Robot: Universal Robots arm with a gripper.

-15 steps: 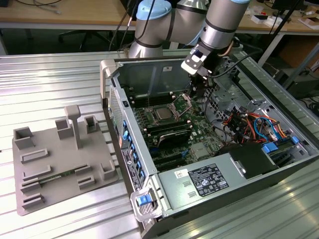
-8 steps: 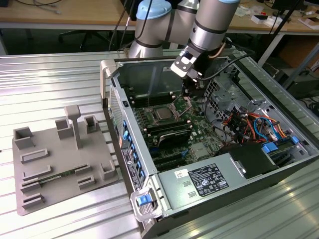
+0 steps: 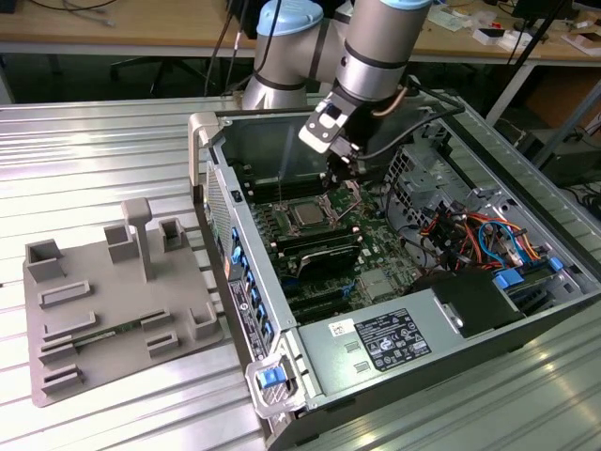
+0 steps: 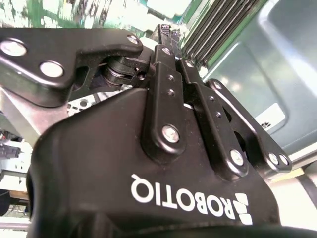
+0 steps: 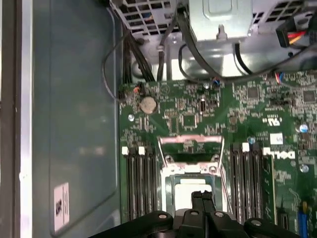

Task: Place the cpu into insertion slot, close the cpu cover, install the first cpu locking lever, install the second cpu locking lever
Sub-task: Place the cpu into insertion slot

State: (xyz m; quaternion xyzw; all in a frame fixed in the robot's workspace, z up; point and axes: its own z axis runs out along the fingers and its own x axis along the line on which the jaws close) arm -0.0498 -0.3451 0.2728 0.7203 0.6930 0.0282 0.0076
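Observation:
In the exterior view my gripper (image 3: 343,177) reaches down into the open computer case, just past the cpu (image 3: 306,214). The cpu, a silvery square, lies in the insertion slot (image 3: 293,225) on the green board. In the first wrist view the cpu (image 5: 185,186) sits inside the slot's metal rim (image 5: 166,191), partly hidden by my gripper (image 5: 203,194), whose fingers are pressed together with nothing between them. The cpu cover (image 5: 190,137) stands tilted open beyond the slot, with green board showing through its window. The second wrist view shows my gripper (image 4: 167,30) from behind, fingers together.
Black memory slots (image 5: 138,183) (image 5: 247,173) flank the socket. Cables (image 5: 198,54) and a metal drive cage hang beyond the board. In the exterior view a grey fixture tray (image 3: 113,301) lies on the table left of the case, and a power supply (image 3: 376,343) is at its near end.

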